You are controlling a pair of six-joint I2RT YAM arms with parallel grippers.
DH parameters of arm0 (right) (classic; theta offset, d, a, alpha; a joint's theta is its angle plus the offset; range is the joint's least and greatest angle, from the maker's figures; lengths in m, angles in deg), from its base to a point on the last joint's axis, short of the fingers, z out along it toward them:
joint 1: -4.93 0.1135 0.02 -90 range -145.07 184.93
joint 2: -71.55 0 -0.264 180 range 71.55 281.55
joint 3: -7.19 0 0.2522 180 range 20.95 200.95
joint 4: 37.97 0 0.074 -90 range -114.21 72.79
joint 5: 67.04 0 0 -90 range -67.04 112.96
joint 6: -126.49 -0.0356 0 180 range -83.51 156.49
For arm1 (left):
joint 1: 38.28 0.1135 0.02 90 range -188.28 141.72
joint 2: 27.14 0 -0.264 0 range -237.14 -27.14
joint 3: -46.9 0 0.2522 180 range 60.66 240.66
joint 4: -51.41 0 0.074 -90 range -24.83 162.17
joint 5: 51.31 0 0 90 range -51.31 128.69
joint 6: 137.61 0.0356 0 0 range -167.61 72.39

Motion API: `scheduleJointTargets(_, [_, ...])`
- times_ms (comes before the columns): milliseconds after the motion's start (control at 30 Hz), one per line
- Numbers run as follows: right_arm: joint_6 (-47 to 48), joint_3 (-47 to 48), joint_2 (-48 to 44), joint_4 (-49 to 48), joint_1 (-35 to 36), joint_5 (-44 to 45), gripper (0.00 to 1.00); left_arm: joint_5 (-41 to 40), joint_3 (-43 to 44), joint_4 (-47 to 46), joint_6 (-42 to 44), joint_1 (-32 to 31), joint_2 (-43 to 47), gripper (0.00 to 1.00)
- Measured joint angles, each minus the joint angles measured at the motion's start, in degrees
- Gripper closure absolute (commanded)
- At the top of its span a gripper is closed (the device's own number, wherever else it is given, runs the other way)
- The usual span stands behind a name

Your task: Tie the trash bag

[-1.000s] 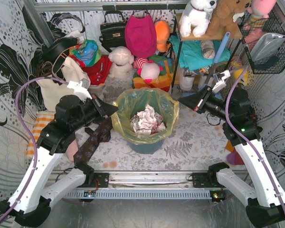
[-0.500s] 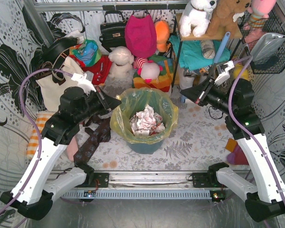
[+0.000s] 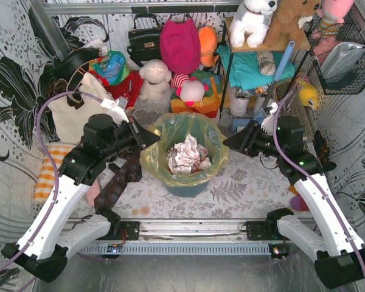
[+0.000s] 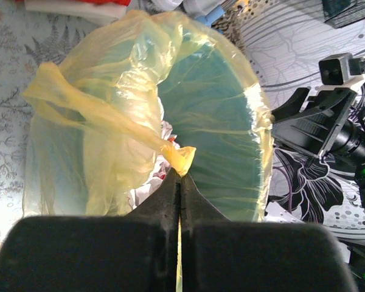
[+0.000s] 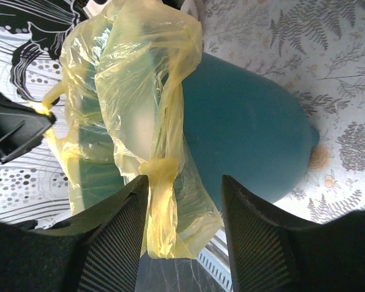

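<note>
I see the yellow trash bag (image 3: pixel 170 125) lining the teal bin (image 3: pixel 185 185) at mid-desk (image 3: pixel 246 182), with crumpled paper (image 3: pixel 185 155) inside. My left gripper (image 4: pixel 179 175) is clamped on a twisted strip of the bag's left rim. My right gripper (image 5: pixel 184 179) is spread open, with a hanging bag flap between its fingers.

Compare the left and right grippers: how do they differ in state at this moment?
The left gripper is shut, pinching a twisted strip of the bag; the right gripper is open, a bag strip hanging loose between its jaws. The left gripper sits at the bag's left rim, the right gripper at its right rim. Both point toward the bag.
</note>
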Motion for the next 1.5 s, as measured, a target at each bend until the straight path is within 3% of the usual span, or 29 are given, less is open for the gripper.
scheduleJointTargets(367, [-4.3,-3.8,-1.1,-8.9,0.0,-3.2,0.93,0.3,-2.6,-0.3,-0.4,0.0,0.4,1.0])
scheduleJointTargets(467, [-4.6,-4.0,-2.0,-9.0,0.0,-3.2,1.0,0.3,-2.6,-0.6,-0.4,0.0,0.7,1.0])
scheduleJointTargets(967, [-6.2,-3.8,-7.0,-9.2,0.0,-1.7,1.0,0.3,-2.9,-1.1,-0.4,0.0,0.6,1.0])
scheduleJointTargets(1300, [-12.1,0.6,-0.8,-19.5,0.0,-6.6,1.0,0.6,-1.5,-1.1,-1.0,0.0,0.7,1.0])
scheduleJointTargets(1500, [-12.3,7.1,3.5,-20.6,0.0,-8.0,1.0,1.5,0.0,-2.8,-1.1,0.0,-1.0,1.0])
